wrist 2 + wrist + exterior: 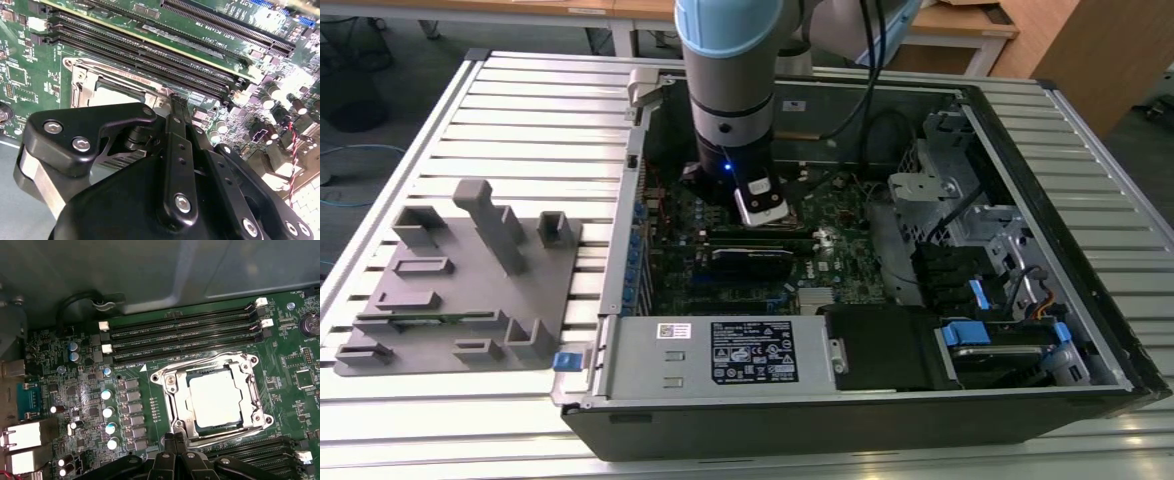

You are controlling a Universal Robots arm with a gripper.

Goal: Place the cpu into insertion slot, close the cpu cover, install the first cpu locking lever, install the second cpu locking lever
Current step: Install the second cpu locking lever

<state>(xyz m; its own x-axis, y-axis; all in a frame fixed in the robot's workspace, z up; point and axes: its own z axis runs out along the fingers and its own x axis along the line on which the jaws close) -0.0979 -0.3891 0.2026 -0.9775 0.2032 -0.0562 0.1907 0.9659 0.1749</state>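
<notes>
First wrist view: small flat square cpu (216, 399) w/ pale silver-grey metal top sits inside the insertion slot (212, 400), a square socket on the green motherboard (287, 390). The cpu cover (173, 401), a thin silvery metal frame plate w/ square central cut-out, lies down flat around the cpu; chip top shows through the cut-out. Long black RAM slots (185, 335) run just beside the socket on one side, another bank of black slots (250, 452) on the opposite side. A row of silver-topped round capacitors (107, 412) stands near the socket, further along the board. Black gripper (175, 450) tips are just beside the socket's edge, at the frame's rim; contact w/ the frame can't be told.

Second wrist view: black gripper (176, 107) linkage is in front, tips reaching the corner of the silvery frame (105, 80), close to the RAM slots (150, 55). Jaws look pressed together, nothing pinched between them that I can make out.

Exterior view: grey and light-blue robot arm (727, 90) reaches straight down into the open black PC case (1107, 330), which lies on its side on the ribbed metal tabletop (520, 110). Grey plastic fixture block (460, 280) w/ upright posts sits on the tabletop, beside the case toward the exterior view's left. Silver-grey power supply box (720, 355) w/ white label is in the case, near the socket area.
</notes>
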